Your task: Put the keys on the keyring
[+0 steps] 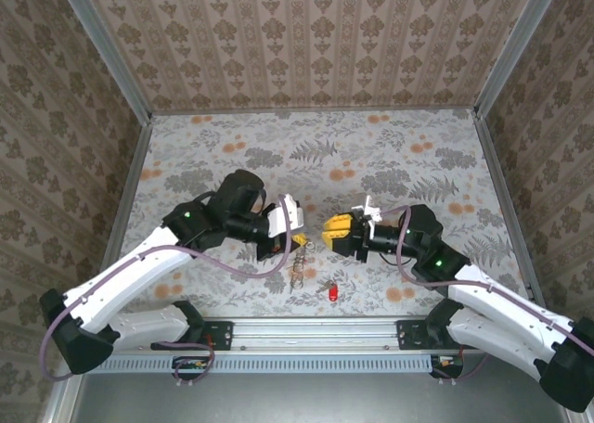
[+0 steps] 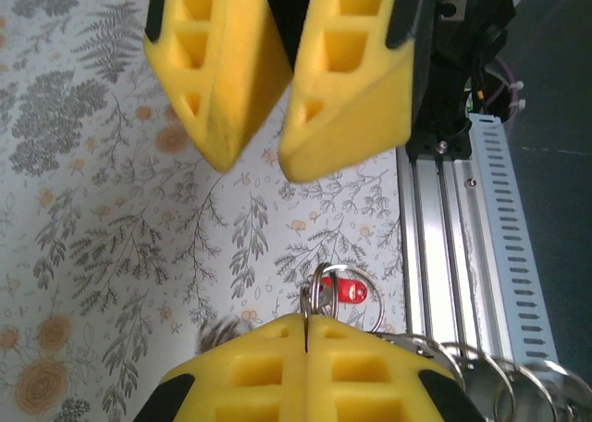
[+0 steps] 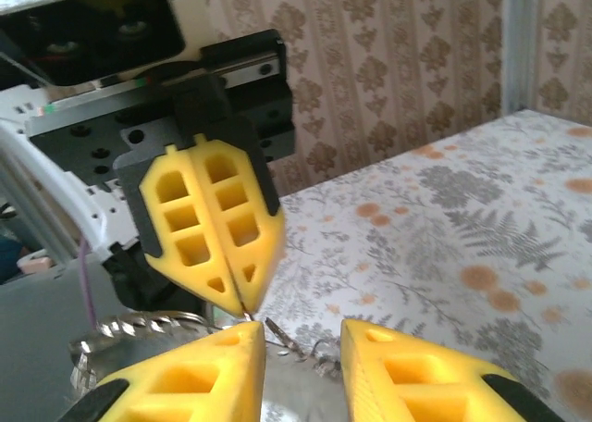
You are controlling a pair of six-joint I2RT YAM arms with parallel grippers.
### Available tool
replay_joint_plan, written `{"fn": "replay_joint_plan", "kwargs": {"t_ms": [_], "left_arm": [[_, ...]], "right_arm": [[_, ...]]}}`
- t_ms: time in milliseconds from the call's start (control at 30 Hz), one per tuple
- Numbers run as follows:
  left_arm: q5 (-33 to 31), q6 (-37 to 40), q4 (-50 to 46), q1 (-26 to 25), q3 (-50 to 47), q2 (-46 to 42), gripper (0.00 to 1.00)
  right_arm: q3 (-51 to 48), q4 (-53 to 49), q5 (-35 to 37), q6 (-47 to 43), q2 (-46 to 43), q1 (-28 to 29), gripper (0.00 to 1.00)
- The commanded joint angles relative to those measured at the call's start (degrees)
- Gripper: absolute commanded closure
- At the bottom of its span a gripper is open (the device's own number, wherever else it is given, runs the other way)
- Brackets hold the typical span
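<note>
Left gripper (image 2: 305,322) pressed together, pinching keyring (image 2: 319,288) at fingertips; right gripper (image 2: 261,163) spread, opposite, apart from ring; red key (image 2: 350,291) on table nearby

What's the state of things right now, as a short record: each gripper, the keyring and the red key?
left gripper: shut, pinching one ring of the keyring
right gripper: open, tips facing the left gripper, close to the pinched ring
keyring: chain of silver rings trailing from the left gripper toward the near edge
red key: lying on the table, off the keyring, apart from both grippers
</note>
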Motion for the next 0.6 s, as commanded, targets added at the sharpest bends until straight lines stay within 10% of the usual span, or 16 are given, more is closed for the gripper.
{"fn": "replay_joint_plan", "kwargs": {"t_ms": [0,567], "left_arm": [[2.0,1.5,0.2,-0.7,0.0,-2.5,1.00],[-4.1,-2.9,1.8,-0.2,-2.2,1.2,1.00]], "right_arm": [[3.7,-2.3,-0.4,-4.0,1.5,2.6,0.74],[3.9,-8.5,10.7,-6.6,4.3,7.0,0.78]]}}
